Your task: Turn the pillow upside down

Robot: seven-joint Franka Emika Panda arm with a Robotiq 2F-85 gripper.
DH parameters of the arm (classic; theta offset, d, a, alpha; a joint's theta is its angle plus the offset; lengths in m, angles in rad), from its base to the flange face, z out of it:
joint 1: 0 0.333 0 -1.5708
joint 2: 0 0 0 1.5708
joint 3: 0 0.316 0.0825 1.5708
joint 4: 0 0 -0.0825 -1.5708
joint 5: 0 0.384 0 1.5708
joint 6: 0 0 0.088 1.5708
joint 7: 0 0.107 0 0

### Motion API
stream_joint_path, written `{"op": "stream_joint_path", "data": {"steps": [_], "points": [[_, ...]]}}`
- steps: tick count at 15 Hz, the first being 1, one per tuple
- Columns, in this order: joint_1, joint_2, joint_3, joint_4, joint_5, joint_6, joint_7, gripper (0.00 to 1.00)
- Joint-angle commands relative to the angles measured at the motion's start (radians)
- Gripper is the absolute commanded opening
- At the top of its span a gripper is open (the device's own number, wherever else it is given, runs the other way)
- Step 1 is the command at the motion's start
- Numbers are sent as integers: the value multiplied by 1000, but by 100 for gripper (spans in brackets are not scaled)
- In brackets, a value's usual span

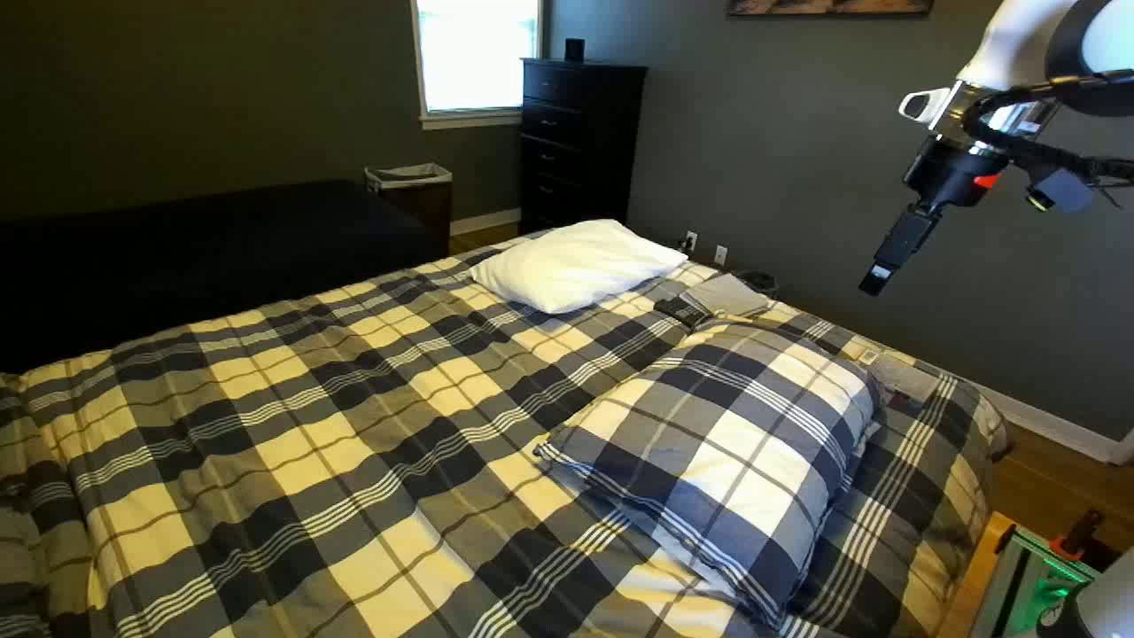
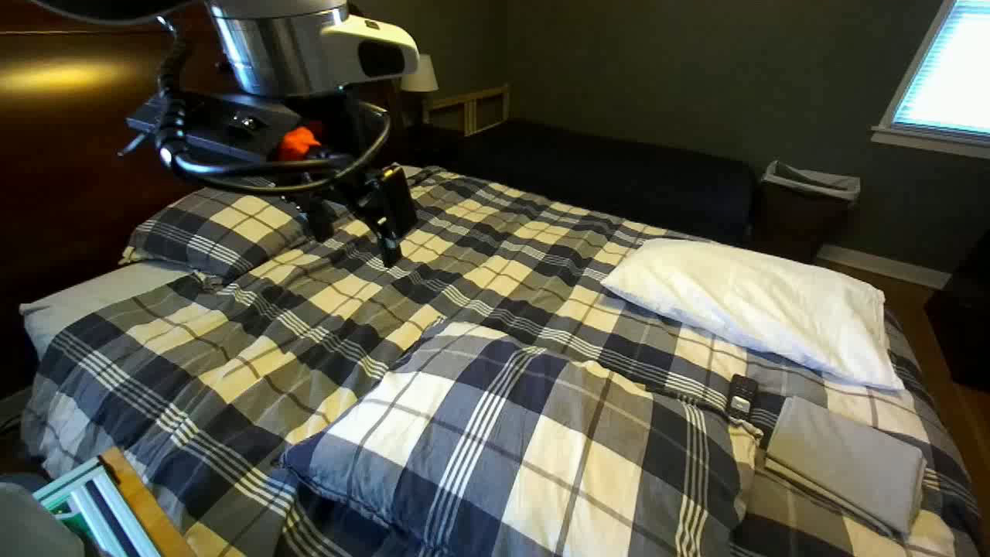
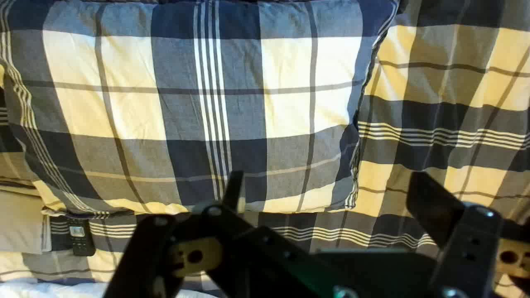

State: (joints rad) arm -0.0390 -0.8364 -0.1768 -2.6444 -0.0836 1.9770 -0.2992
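The large navy, grey and white plaid pillow lies flat on the matching plaid bedspread. It shows in both exterior views (image 1: 726,443) (image 2: 526,441) and fills the upper left of the wrist view (image 3: 198,103). My gripper is open and empty, in the air above the bed. Its tips point down in both exterior views (image 1: 873,282) (image 2: 356,240). In the wrist view the gripper (image 3: 327,180) has its fingers wide apart, the left one overlapping the pillow's lower edge and the right one over bare bedspread. It is apart from the pillow. The pillow's underside is hidden.
A plain white pillow (image 1: 576,266) lies farther along the bed (image 1: 292,443). A black remote (image 2: 741,396) and a folded grey cloth (image 2: 843,456) lie beside the plaid pillow. Another plaid pillow (image 2: 224,224) rests near the wooden headboard (image 2: 69,193). A metal frame (image 2: 100,503) stands by the bed edge.
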Motion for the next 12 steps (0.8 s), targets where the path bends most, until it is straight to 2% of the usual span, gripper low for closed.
{"op": "stream_joint_path", "data": {"steps": [1, 7, 9, 12], "points": [[1, 1, 0, 2, 0, -3, 1, 100], [1, 1, 0, 2, 0, -3, 1, 100], [-25, 99, 18, 52, 8, 56, 102, 100], [-47, 277, 58, 135, -2, 213, 246, 100]]}}
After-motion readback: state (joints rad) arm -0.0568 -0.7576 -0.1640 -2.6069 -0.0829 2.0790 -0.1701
